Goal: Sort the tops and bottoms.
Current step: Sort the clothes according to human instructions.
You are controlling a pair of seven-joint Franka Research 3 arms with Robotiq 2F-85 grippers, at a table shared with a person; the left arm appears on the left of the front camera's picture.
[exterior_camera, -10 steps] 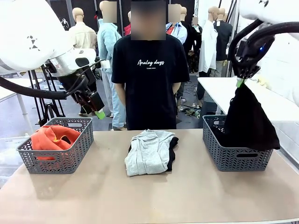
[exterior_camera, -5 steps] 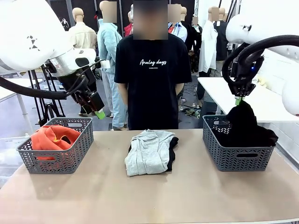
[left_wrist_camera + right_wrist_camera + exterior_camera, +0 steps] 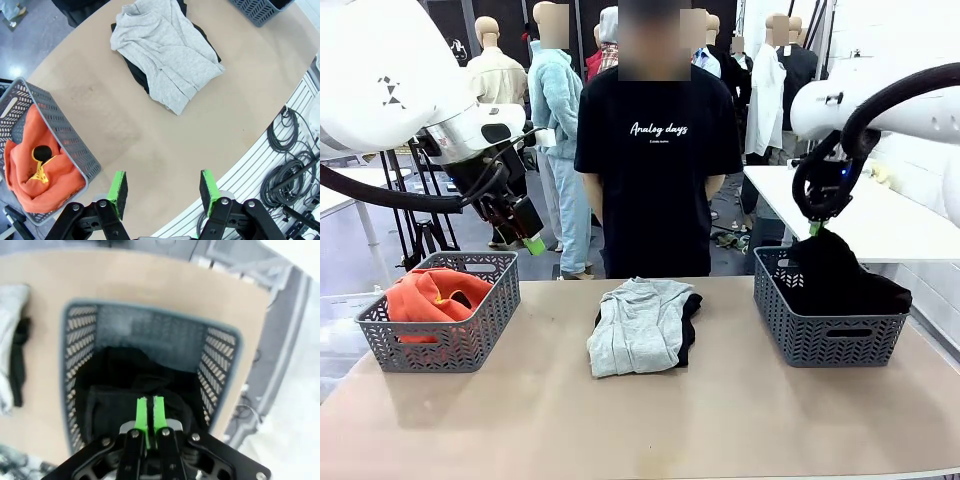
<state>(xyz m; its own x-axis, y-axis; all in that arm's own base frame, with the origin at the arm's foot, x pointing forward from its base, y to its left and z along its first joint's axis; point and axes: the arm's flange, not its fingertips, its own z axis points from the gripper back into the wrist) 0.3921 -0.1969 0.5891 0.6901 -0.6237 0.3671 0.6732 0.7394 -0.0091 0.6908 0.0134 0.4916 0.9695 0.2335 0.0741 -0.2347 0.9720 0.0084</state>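
Done: the orange top point(image 3: 432, 293) is lying in the left basket point(image 3: 470, 345).
In hand: the right gripper point(image 3: 816, 229) is pinching the black bottoms point(image 3: 845, 285) with fingers shut, their bulk sitting in the right basket point(image 3: 830, 345).
Left gripper point(image 3: 533, 243): hanging open, carrying nothing.
Waiting: the grey top point(image 3: 638, 325) is lying mid-table point(image 3: 620, 430) over another black garment point(image 3: 691, 325); both are looking unsorted.
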